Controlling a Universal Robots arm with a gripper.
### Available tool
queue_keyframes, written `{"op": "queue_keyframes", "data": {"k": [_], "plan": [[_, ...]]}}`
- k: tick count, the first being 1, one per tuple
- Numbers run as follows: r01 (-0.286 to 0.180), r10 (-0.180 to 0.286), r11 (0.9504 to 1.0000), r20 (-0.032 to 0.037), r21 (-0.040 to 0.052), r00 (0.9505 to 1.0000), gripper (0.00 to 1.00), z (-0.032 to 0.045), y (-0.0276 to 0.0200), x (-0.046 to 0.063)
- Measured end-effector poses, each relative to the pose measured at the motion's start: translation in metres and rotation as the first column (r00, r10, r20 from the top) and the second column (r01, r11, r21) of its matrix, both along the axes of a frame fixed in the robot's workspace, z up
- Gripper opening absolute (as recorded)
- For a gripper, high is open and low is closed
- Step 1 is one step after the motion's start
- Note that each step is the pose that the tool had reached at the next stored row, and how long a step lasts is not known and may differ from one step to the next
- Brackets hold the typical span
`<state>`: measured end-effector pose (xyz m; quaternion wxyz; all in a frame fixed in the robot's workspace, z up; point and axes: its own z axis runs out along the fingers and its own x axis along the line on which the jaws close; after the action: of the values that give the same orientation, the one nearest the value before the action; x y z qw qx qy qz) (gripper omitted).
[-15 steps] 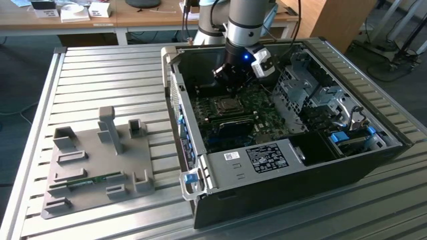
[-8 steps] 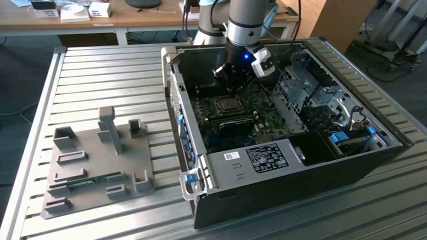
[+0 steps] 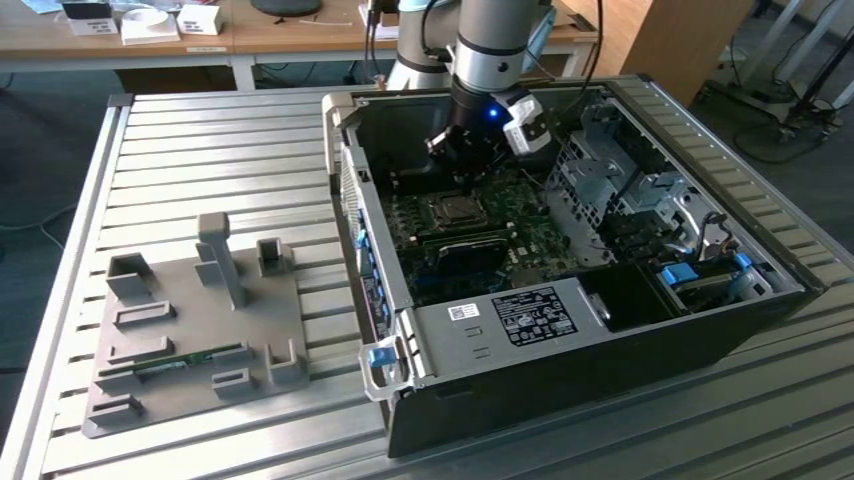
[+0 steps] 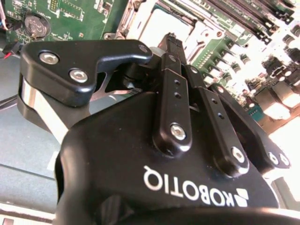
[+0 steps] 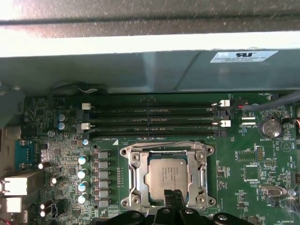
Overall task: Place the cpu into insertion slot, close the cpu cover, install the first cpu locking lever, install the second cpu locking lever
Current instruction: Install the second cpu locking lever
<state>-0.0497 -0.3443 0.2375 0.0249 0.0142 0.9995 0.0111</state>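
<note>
A: What's the setup back there?
B: Beyond the gripper (image 3: 467,160), a wooden desk (image 3: 254,35) with white boxes (image 3: 147,25). Dark floor (image 3: 40,150) around a ribbed metal table (image 3: 214,150). Cables (image 3: 787,125) on the exterior view's right.

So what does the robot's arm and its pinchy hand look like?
The arm is a round silver-grey tube with a grey-blue joint cap and a small blue light near the wrist. The gripper is shiny black, with jointed links held by silver screws and white lettering on its body.
</note>
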Motion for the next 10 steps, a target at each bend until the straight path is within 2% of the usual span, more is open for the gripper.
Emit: {"op": "queue_keyframes", "data": {"k": [10], "plan": [[0.0,0.0,1.0,0.0,-0.0004,1.0,0.11,0.0,-0.0109,0.0]]}}
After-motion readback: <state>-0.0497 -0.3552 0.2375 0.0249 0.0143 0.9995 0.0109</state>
